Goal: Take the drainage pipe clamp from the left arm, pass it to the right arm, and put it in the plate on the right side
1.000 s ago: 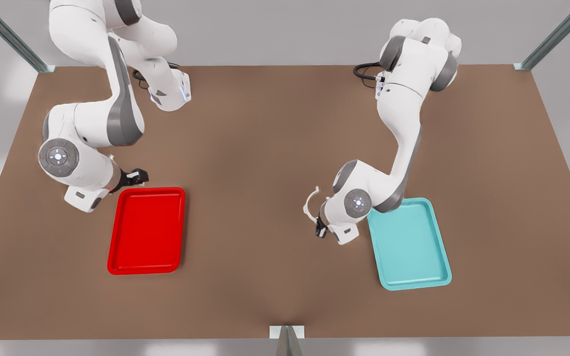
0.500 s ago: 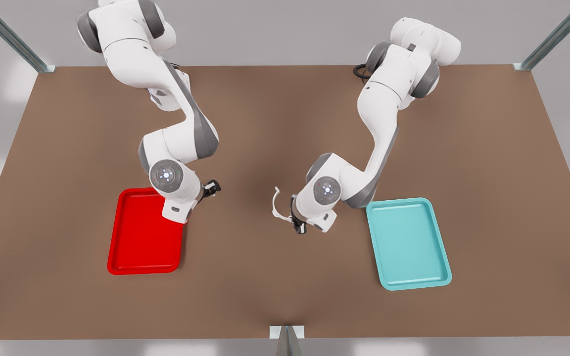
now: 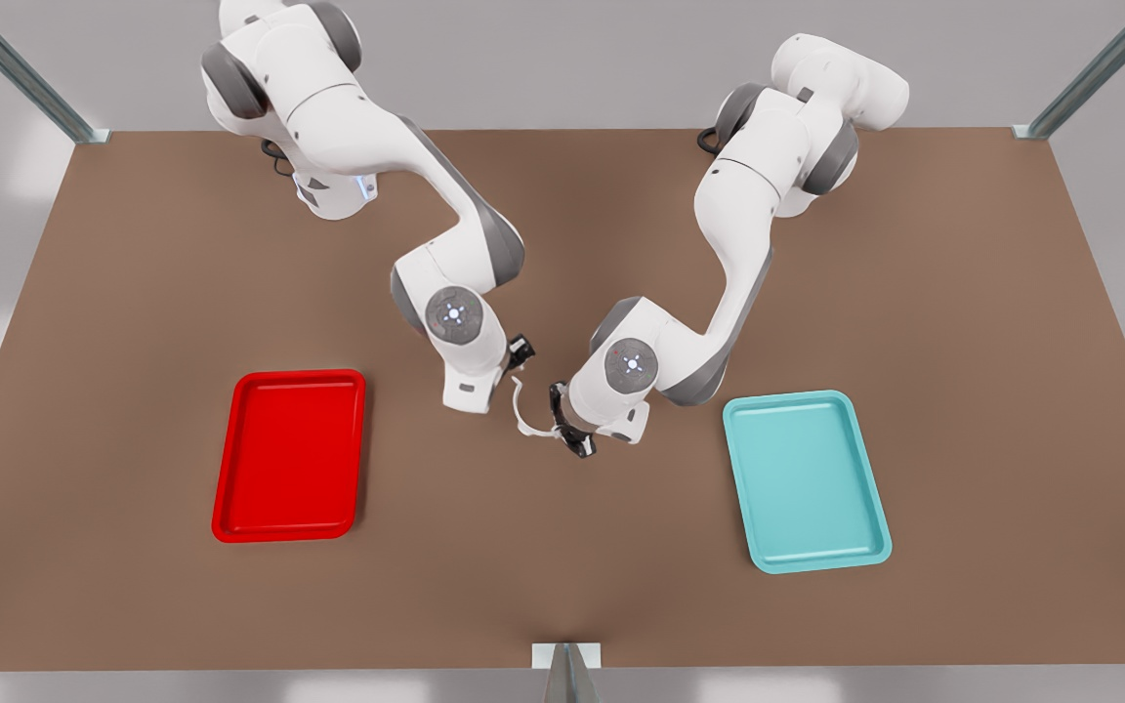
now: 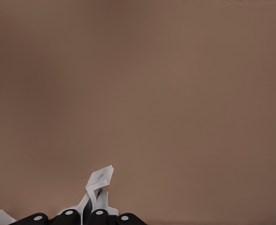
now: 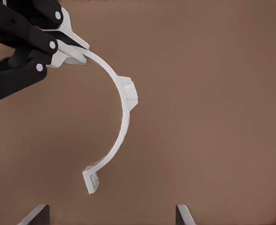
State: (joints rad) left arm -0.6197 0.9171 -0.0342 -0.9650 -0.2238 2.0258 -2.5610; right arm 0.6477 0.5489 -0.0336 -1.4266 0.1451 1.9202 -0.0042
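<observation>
The white half-ring drainage pipe clamp point(image 3: 523, 414) hangs above the table's middle. My left gripper point(image 3: 563, 431), on the arm at the front view's right, is shut on one end tab. In the left wrist view its fingers point(image 4: 96, 217) pinch the clamp point(image 4: 99, 183). My right gripper point(image 3: 520, 351), on the arm at the front view's left, hovers just beside the clamp's free end. The right wrist view shows the clamp point(image 5: 124, 117) arching from the left gripper point(image 5: 58, 50), with my right gripper point(image 5: 111, 217) open and its tips apart from the free tab. The red plate point(image 3: 289, 454) lies at the front view's left.
A teal tray point(image 3: 805, 478) lies at the front view's right, beside the left arm's elbow. Brown table point(image 3: 562, 566) spreads between and in front of the two trays. Metal frame posts stand at the table's corners.
Both arms have swung toward the table's middle. The left gripper carried the clamp toward the front view's left, and the right gripper left the red plate's side and now sits next to the clamp.
</observation>
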